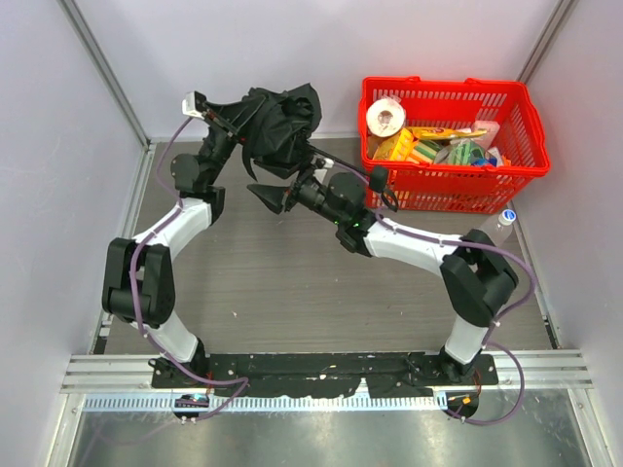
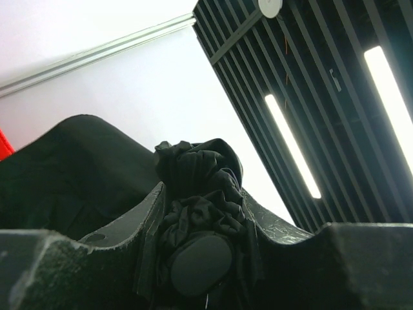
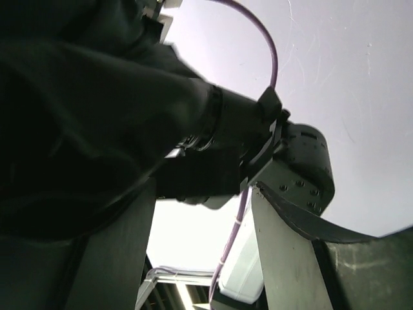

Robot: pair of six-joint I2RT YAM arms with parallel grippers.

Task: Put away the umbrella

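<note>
The left gripper (image 2: 203, 216) pinches the umbrella (image 1: 282, 117) by its crumpled matte fabric; the right gripper (image 3: 203, 219) seemingly gapes wide.

Work surface: a dark wood-grain tabletop (image 1: 292, 282), lying below both the left jaws and the right jaws. Enclosure: plain, pale wall panels on three sides. The back wall (image 1: 389, 39) stands beyond the left jaws, the left wall (image 1: 49, 195) to their left, and the right wall (image 1: 584, 195) well to the right of the right jaws. Metal corner posts (image 1: 107, 73) join the panels. Near edge: an aluminium rail (image 1: 545, 370) runs across the table, nearer than both sets of jaws. Overhead, above the left jaws: a dark slatted ceiling (image 2: 322, 77) with two lit strip lights (image 2: 292, 145) and a round white fitting (image 2: 269, 5). An aluminium profile (image 2: 97, 55) caps the wall there
</note>
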